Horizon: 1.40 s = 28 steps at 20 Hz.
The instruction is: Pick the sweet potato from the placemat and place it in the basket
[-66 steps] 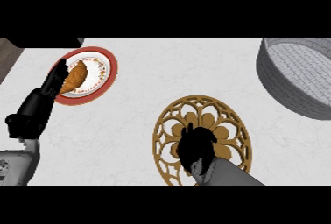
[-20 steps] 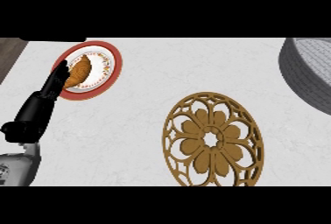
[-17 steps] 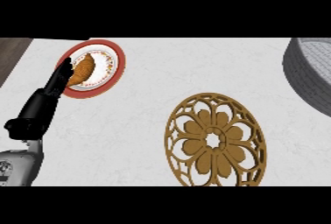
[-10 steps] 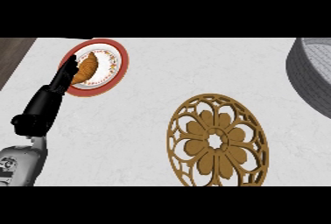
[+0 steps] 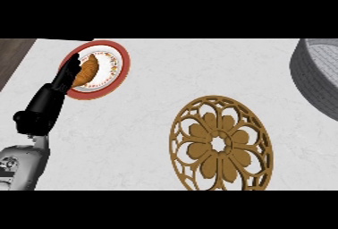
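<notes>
The left hand (image 5: 68, 74) is seen at the view's left, raised from a grey forearm, its fingers straight and held together, their tips overlapping the left rim of a red-rimmed plate (image 5: 117, 71). A brown pastry (image 5: 88, 71) is seen lying on the plate, just beside the fingers. The right hand is not shown. The placemat (image 5: 221, 143), a brown openwork round, is laid on the white marbled counter (image 5: 191, 67) with nothing on it. The grey basket (image 5: 318, 76) is cut by the right edge. The sweet potato cannot be seen. Dark wood is seen past the counter's upper left corner.
</notes>
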Tool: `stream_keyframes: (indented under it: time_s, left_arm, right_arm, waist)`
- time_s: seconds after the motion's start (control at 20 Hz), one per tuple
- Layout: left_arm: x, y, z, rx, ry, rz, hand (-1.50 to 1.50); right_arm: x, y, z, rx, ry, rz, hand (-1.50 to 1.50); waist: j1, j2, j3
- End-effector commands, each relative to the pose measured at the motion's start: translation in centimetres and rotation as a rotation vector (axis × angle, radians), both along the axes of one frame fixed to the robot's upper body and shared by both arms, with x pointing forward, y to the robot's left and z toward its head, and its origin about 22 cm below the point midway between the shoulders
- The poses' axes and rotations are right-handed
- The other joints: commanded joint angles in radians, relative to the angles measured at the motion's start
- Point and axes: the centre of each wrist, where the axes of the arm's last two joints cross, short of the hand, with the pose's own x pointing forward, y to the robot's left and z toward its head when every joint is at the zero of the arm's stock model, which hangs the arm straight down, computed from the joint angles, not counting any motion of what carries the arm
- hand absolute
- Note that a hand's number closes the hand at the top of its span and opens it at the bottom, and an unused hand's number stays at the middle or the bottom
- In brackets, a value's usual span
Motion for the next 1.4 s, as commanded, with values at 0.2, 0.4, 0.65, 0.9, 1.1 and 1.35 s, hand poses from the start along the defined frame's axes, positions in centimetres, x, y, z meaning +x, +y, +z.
stream_keyframes:
  time_s: [0.2,0.4,0.65,0.9,1.1,1.35]
  left_arm:
    - [-0.3,0.9,0.1,0.002,-0.001,0.000,0.00]
    - [0.3,1.1,-0.1,0.001,-0.004,0.001,0.00]
    - [-0.3,0.9,-0.1,0.001,-0.007,0.018,0.00]
    - [-0.2,1.2,0.5,0.006,-0.003,0.010,0.00]
    - [-0.4,0.7,-0.2,-0.002,-0.010,0.013,0.00]
    - [-0.9,1.0,-1.1,0.002,0.002,0.008,0.00]
  right_arm:
    - [1.0,0.6,-1.9,-0.314,0.085,-0.007,1.50]
    - [1.9,1.3,-2.7,-0.404,0.062,0.004,1.50]
    - [2.2,1.1,-2.1,-0.342,0.164,0.065,-1.50]
    - [2.9,1.1,-3.5,-0.230,0.160,0.108,-1.50]
    - [1.6,-0.6,-2.9,-0.044,0.047,0.083,-1.50]
    - [1.5,-1.1,-3.3,0.275,-0.038,-0.066,-1.50]
  waist:
    - [-0.004,0.002,0.002]
    - [-0.007,0.003,0.001]
    - [-0.005,-0.001,0.000]
    - [-0.009,-0.004,0.001]
    - [-0.010,-0.002,0.003]
    - [-0.003,0.000,0.002]
